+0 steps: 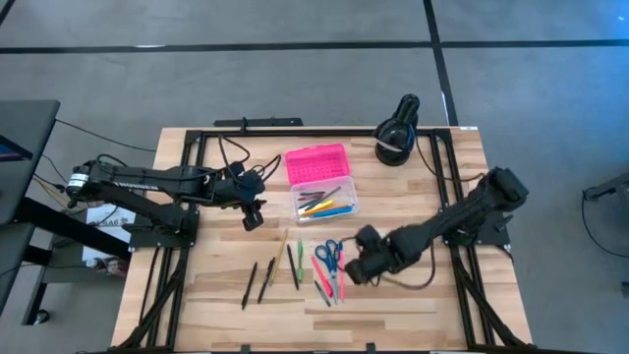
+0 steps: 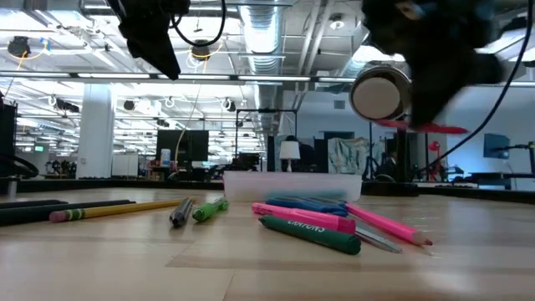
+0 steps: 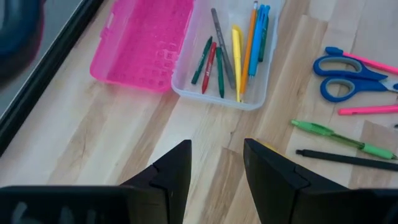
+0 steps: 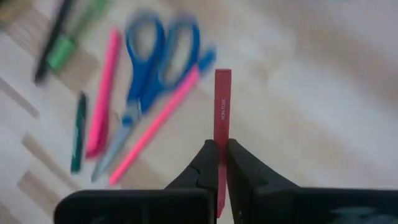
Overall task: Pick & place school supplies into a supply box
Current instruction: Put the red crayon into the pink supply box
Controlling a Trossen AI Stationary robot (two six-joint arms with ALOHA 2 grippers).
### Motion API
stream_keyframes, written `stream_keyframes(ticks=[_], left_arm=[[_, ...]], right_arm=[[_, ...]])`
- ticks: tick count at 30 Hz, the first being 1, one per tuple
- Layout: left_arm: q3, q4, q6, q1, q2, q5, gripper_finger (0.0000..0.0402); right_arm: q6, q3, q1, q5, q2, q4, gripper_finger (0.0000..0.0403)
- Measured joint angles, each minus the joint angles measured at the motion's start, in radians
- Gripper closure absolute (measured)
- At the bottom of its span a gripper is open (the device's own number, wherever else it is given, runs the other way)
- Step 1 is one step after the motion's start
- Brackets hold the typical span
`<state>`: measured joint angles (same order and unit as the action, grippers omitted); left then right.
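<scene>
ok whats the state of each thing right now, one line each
supply box: open, pink lid flipped back flat, several pens in the clear base
right end effector: shut on red pen, lifted off the table
left end effector: open, empty, hovering near the box
scissors: lying flat on the table, blades closed
lamp: at the table's far edge, unlit

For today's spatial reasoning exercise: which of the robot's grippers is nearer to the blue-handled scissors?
Right. The right gripper, shut on a red pencil, hovers just beside the scissors. The left gripper sits farther away, beside the supply box.
</scene>
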<state>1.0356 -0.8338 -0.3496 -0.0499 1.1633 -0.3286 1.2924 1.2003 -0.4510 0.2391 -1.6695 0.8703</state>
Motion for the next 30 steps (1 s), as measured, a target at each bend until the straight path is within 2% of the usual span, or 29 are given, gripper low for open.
stream_keyframes(ticks=[6, 13, 20, 24, 30], left_arm=[[0.0, 0.031, -0.014, 0.0, 0.0, -0.001, 0.026], [0.0, 0.068, -0.086, -0.001, 0.0, 0.003, 0.026], [0.0, 0.117, -0.159, -0.032, 0.0, 0.0, 0.026], [0.0, 0.136, -0.193, -0.064, 0.0, -0.048, 0.026], [0.0, 0.141, -0.261, -0.11, 0.0, -0.129, 0.026]], right_arm=[[-0.426, 0.001, 0.181, 0.047, 0.038, -0.047, 0.0402], [-0.942, 0.002, 0.411, -0.059, -0.022, -0.254, 0.0403], [-1.249, 0.002, 0.556, -0.159, -0.117, -0.341, 0.0402], [-1.371, 0.003, 0.572, -0.166, -0.162, -0.372, 0.0401], [-1.46, 0.054, 0.569, -0.159, -0.186, -0.393, 0.0401]])
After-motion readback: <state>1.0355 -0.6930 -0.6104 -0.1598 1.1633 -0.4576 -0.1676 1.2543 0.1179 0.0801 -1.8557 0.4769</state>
